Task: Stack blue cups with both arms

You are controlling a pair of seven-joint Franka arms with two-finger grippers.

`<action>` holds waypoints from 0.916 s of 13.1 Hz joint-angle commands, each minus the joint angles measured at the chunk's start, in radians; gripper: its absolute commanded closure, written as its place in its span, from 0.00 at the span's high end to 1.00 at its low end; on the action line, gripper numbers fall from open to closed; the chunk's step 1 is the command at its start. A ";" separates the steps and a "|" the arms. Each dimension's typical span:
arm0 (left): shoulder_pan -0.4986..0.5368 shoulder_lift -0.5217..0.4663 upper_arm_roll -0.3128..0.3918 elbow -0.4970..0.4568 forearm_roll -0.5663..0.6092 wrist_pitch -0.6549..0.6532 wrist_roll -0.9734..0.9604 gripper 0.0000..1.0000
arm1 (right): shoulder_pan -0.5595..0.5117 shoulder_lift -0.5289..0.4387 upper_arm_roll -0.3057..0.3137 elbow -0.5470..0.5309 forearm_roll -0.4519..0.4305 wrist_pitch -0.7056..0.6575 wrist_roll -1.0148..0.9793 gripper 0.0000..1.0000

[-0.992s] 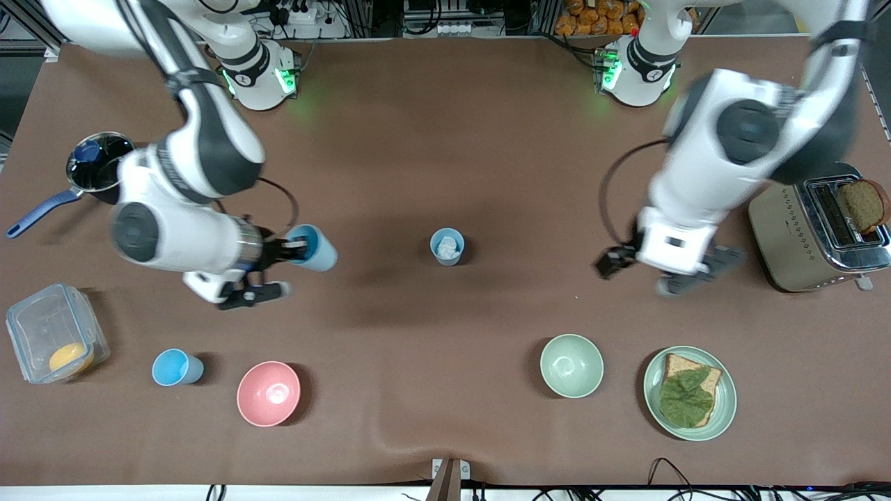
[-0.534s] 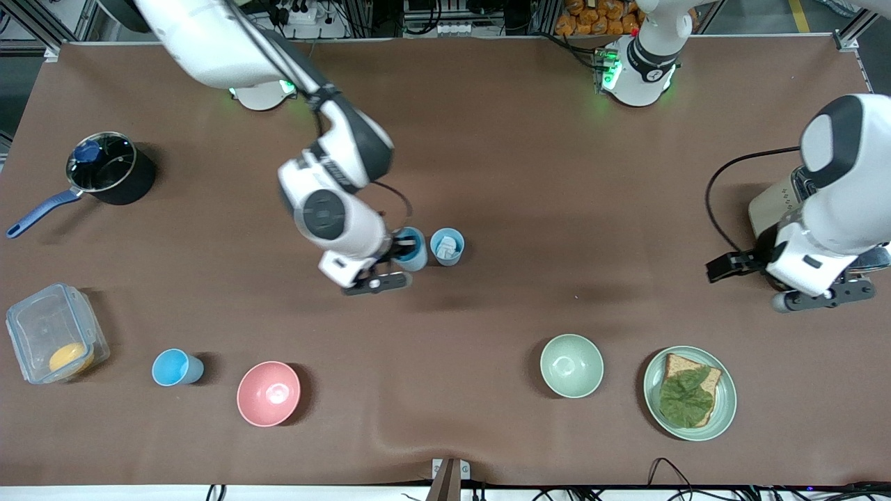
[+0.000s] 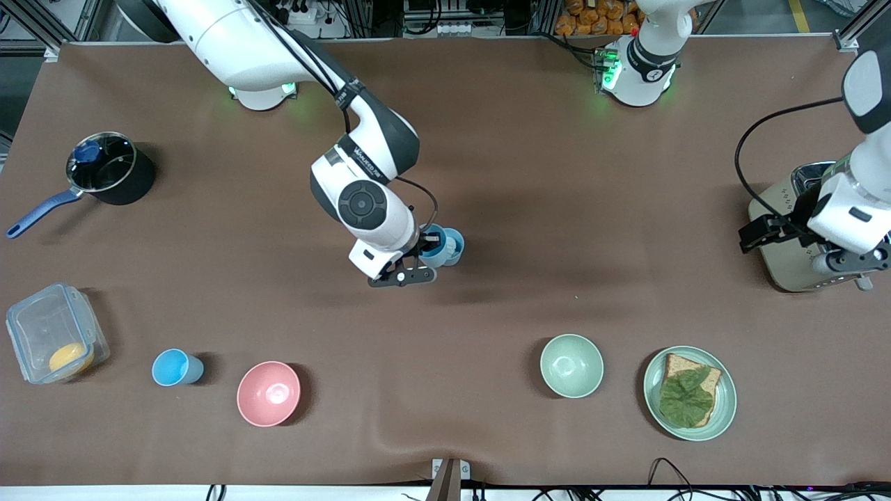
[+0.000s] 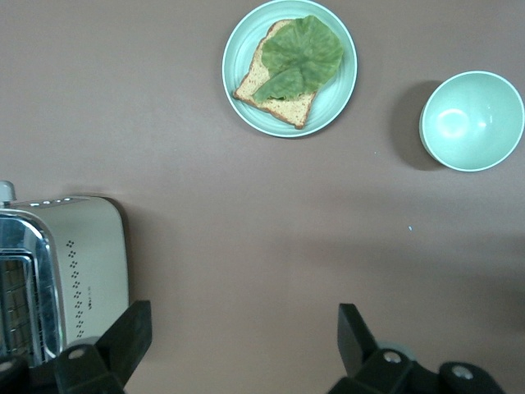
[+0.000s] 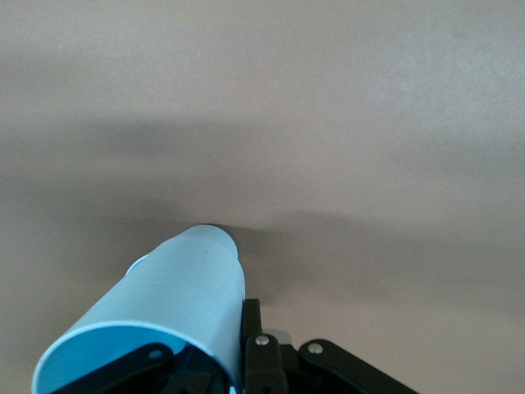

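You're holding a bright sky-blue tapered plastic cup (image 3: pixel 433 248) in the right gripper (image 3: pixel 418 259), fingers pinching its rim wall, one inside and one outside. It's hanging over mid-table, overlapping the paler grey-blue plastic cup (image 3: pixel 453 246) standing there w/ something white inside. Can't tell if the two are touching yet.

Progress, as I'm judging it: pick is done, carry is about done, nesting isn't. A third small blue cup (image 3: pixel 177 367) is sitting untouched near the front edge toward the right arm's end, beside the pink bowl (image 3: pixel 269 393), so at least one more fetch is left.

Orientation: in the right wrist view the held cup (image 5: pixel 168 316) is looking tilted, long axis slanting off vertical, narrow base leading away from the fingers, mouth at the gripper. The standing cup is upright, mouth up. You're probably needing to level it before lowering.

Left gripper (image 3: pixel 850 259) is moving over the cream toaster (image 3: pixel 790 243), jaws spread wide, holding nothing.
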 commanded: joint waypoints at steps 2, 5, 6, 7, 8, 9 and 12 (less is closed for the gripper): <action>-0.133 -0.052 0.154 -0.019 -0.047 -0.072 0.056 1.00 | 0.045 0.030 -0.012 0.028 -0.031 -0.010 0.065 0.00; -0.176 -0.063 0.202 -0.008 -0.058 -0.101 0.056 1.00 | 0.056 0.039 -0.012 0.029 -0.041 -0.010 0.079 0.00; -0.214 -0.070 0.239 -0.005 -0.055 -0.107 0.057 1.00 | 0.056 0.042 -0.013 0.029 -0.041 -0.010 0.079 0.00; -0.254 -0.079 0.291 -0.005 -0.052 -0.112 0.057 1.00 | 0.056 0.045 -0.013 0.029 -0.043 -0.009 0.079 0.00; -0.268 -0.086 0.308 -0.005 -0.053 -0.115 0.071 1.00 | 0.056 0.046 -0.013 0.029 -0.043 -0.007 0.087 0.00; -0.264 -0.092 0.308 -0.007 -0.061 -0.119 0.091 1.00 | 0.062 0.048 -0.013 0.029 -0.045 0.002 0.091 0.00; -0.259 -0.104 0.302 -0.007 -0.064 -0.121 0.086 1.00 | 0.073 0.062 -0.012 0.029 -0.063 0.009 0.114 0.00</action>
